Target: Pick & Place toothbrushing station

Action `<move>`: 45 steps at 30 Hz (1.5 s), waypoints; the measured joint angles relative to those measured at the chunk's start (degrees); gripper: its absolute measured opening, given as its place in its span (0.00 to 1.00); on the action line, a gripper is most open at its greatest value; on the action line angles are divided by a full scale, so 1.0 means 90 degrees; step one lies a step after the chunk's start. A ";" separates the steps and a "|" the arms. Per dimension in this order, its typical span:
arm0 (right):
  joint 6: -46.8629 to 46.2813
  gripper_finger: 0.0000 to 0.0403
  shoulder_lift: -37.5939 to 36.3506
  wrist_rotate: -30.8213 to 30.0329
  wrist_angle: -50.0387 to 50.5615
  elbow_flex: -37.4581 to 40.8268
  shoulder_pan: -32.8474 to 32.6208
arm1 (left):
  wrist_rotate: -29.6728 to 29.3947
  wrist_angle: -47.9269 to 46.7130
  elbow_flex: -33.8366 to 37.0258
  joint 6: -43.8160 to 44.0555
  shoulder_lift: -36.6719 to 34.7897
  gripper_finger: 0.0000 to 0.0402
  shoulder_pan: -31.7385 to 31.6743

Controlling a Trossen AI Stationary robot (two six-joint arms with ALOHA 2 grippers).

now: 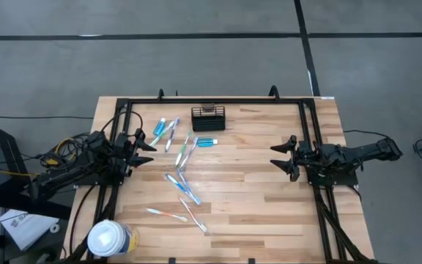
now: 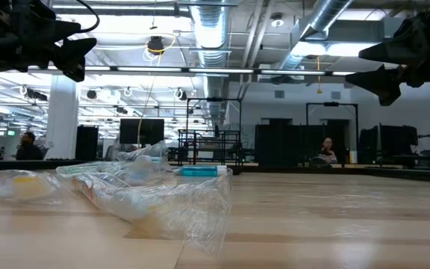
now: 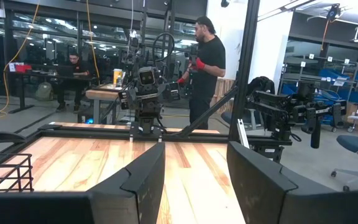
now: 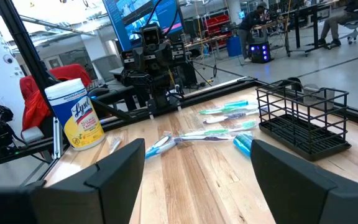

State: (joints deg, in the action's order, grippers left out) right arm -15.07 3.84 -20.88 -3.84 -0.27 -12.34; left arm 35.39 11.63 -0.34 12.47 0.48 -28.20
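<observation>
- One small black wire basket [image 1: 208, 118] stands upright at the far edge of the bench [image 1: 255, 191], near the middle. It looks empty.
- Just in front of it lies a teal toothpaste tube [image 1: 206, 141]. A second tube [image 1: 160, 127] lies further toward the left arm's side.
- Many slim toothbrushes [image 1: 185, 152] are scattered from there toward the near edge. Some cross or touch each other, and the nearest ones [image 1: 165, 213] are still in clear wrappers.
- None of these things is in the basket yet, so I think the job has hardly started.
- The left gripper [image 1: 143, 144] hangs over the left side of the bench, close to the second tube. Its fingers are apart and hold nothing.
- The right gripper [image 1: 283, 158] hangs over the right side, well apart from the brushes. Its fingers are apart and empty too.
- A round tub of wipes [image 1: 110, 238] with a white lid sits at the near left corner. It is not part of the job.
- People are in the room behind, away from the bench.
- What could go wrong: the brushes are thin and lie flat, so the fingers may slip off one or pinch two that touch.
- The clear wrappers look slippery, so a brush could slide out on the way.
- The basket is light and open. A bump from a gripper could tip it or push it off the far edge.
</observation>
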 joint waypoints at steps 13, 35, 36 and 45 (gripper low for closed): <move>0.0000 0.70 0.0002 0.0002 0.0000 0.0002 -0.0002 | -0.0001 0.0001 0.0000 0.0000 -0.0001 0.42 0.0001; 0.0000 0.70 0.0002 0.0000 0.0000 0.0000 -0.0002 | 0.0000 0.0073 0.0000 -0.0176 0.0001 0.42 -0.0001; 0.0000 0.70 0.0000 0.0002 0.0000 0.0002 -0.0002 | -0.0001 0.0110 0.0000 -0.0208 0.0001 0.42 0.0001; 0.0000 0.70 0.0001 0.0000 0.0001 0.0000 -0.0002 | -0.0608 0.0260 0.0000 -0.0390 0.0044 0.42 -0.0001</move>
State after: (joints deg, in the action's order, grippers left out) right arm -15.07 3.85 -20.88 -3.83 -0.26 -12.36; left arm 29.91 13.97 -0.34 8.96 0.88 -28.20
